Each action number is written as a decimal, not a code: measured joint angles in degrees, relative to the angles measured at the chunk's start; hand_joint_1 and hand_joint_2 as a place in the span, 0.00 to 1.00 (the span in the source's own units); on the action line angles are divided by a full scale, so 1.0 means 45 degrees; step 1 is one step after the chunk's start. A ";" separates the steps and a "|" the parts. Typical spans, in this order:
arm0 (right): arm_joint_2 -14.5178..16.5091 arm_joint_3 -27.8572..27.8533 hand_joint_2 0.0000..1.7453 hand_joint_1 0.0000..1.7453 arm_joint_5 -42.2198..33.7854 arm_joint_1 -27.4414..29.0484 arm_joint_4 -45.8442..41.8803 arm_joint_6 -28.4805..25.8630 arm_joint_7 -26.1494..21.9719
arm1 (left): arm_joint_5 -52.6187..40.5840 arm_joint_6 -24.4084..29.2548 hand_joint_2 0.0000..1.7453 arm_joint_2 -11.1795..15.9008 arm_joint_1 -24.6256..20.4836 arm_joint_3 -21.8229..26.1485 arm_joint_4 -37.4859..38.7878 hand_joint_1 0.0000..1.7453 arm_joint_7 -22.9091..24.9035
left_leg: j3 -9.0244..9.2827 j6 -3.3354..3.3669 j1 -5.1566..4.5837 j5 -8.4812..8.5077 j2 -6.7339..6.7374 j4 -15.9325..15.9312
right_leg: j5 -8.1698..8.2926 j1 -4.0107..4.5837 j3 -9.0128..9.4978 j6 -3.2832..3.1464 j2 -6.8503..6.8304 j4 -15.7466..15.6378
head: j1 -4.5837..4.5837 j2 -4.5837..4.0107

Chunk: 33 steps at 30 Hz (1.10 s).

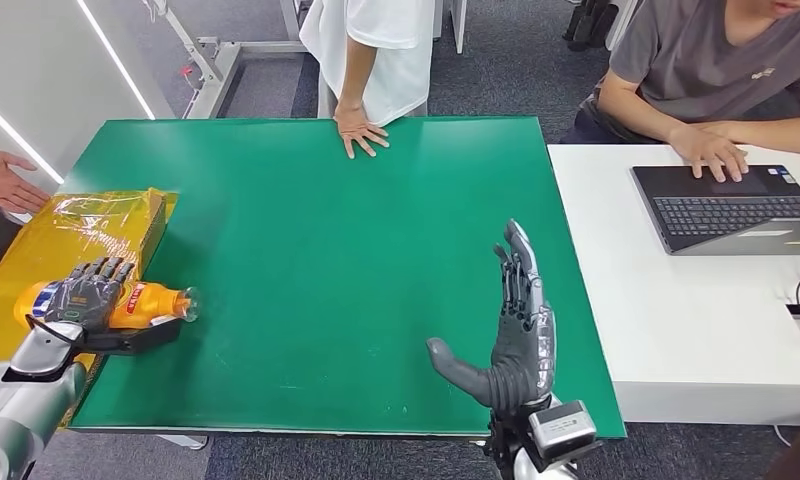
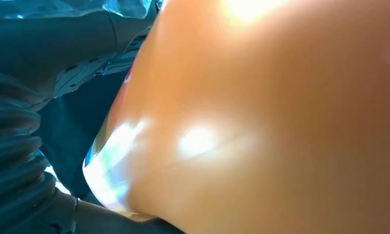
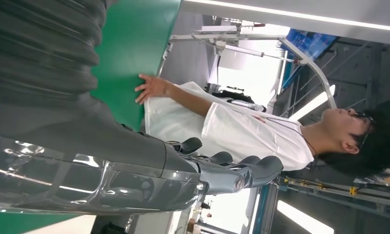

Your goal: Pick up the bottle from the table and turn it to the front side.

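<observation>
Left robot hand point(image 1: 94, 292) grips the orange bottle point(image 1: 151, 303) beside a yellow box point(image 1: 86, 225); right robot hand point(image 1: 516, 325) spread, holding nothing.

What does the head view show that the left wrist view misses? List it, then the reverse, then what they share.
Head view alone: the green table, the yellow wrapped box, the right hand open with fingers straight above the table, a laptop and people at the far edge. Left wrist view alone: a close look at the bright glare on the bottle's surface. Shared: the orange bottle gripped by the left hand, lying sideways.
</observation>
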 joint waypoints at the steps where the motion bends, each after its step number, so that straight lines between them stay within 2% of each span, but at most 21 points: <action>1: 0.0000 0.0000 1.00 0.00 -0.0008 0.0041 0.0028 -0.0002 -0.0034 | 0.0030 0.0081 1.00 0.0017 0.0052 0.0056 0.0000 0.00 -0.0007 | 0.0002 -0.0002 0.0000 -0.0001 0.0006 -0.0001 | 0.0000 0.0000 0.0000 -0.0001 0.0006 0.0000 | 0.0001 0.0000; 6: 0.0000 -0.0005 1.00 0.00 -0.0015 0.0194 0.0061 -0.0067 -0.0132 | 0.0436 0.0658 1.00 0.0179 0.0699 0.0581 -0.0333 0.00 -0.0127 | 0.0035 -0.0033 0.0001 -0.0022 0.0061 -0.0009 | 0.0000 0.0000 0.0001 -0.0003 0.0077 0.0001 | 0.0001 0.0000; 16: -0.0005 -0.0005 1.00 0.00 0.0027 0.0257 0.0057 -0.0193 -0.0116 | 0.0578 0.0748 1.00 0.0354 0.1442 0.1285 -0.1179 0.00 -0.0222 | 0.0054 -0.0043 0.0003 -0.0020 0.0072 -0.0039 | 0.0001 0.0000 0.0005 -0.0012 0.0089 0.0009 | 0.0002 0.0000; 18: -0.0007 -0.0002 1.00 0.00 0.0024 0.0276 0.0042 -0.0271 -0.0048 | 0.0759 0.0978 1.00 0.0445 0.1940 0.1478 -0.1614 0.00 -0.0256 | 0.0074 -0.0057 0.0002 -0.0029 0.0116 -0.0047 | -0.0003 -0.0001 0.0004 -0.0033 0.0127 0.0012 | 0.0002 0.0000; 21: -0.0039 -0.0006 1.00 0.00 0.0038 0.0433 -0.0060 -0.0430 0.0139 | 0.0974 0.1348 1.00 0.0580 0.3574 0.2168 -0.3532 0.00 -0.0428 | 0.0105 -0.0083 0.0000 -0.0054 0.0191 -0.0049 | -0.0012 -0.0002 -0.0008 -0.0058 0.0200 0.0008 | 0.0001 0.0000; 24: -0.0072 -0.0010 1.00 0.00 0.0085 0.0593 -0.0179 -0.0506 0.0235 | 0.0902 0.1219 1.00 0.0533 0.5137 0.2909 -0.5876 0.00 -0.0604 | 0.0091 -0.0081 0.0001 -0.0063 0.0177 -0.0049 | -0.0030 -0.0001 -0.0018 -0.0061 0.0184 0.0000 | 0.0000 0.0000; 27: -0.0092 -0.0010 1.00 0.00 0.0111 0.0664 -0.0265 -0.0526 0.0249 | 0.0735 0.1043 1.00 0.0439 0.5967 0.3353 -0.7408 0.00 -0.0666 | 0.0066 -0.0077 0.0003 -0.0062 0.0120 -0.0049 | -0.0042 -0.0001 -0.0014 -0.0060 0.0123 -0.0004 | 0.0000 0.0000; 30: -0.0101 -0.0012 1.00 0.00 0.0085 0.0735 -0.0296 -0.0631 0.0233 | 0.0330 0.1500 1.00 0.0367 0.6537 0.3624 -0.8756 0.00 -0.0836 | 0.0062 -0.0073 0.0003 -0.0058 0.0099 -0.0049 | -0.0042 -0.0001 -0.0009 -0.0060 0.0098 -0.0005 | 0.0000 0.0000; 33: -0.0102 -0.0020 1.00 0.00 -0.0012 0.0887 -0.0296 -0.0752 0.0159 | 0.0248 0.1660 1.00 0.0134 0.7174 0.3832 -1.0807 0.00 -0.0913 | 0.0059 -0.0070 0.0001 -0.0055 0.0088 -0.0047 | -0.0041 -0.0002 -0.0003 -0.0059 0.0086 -0.0006 | 0.0002 0.0000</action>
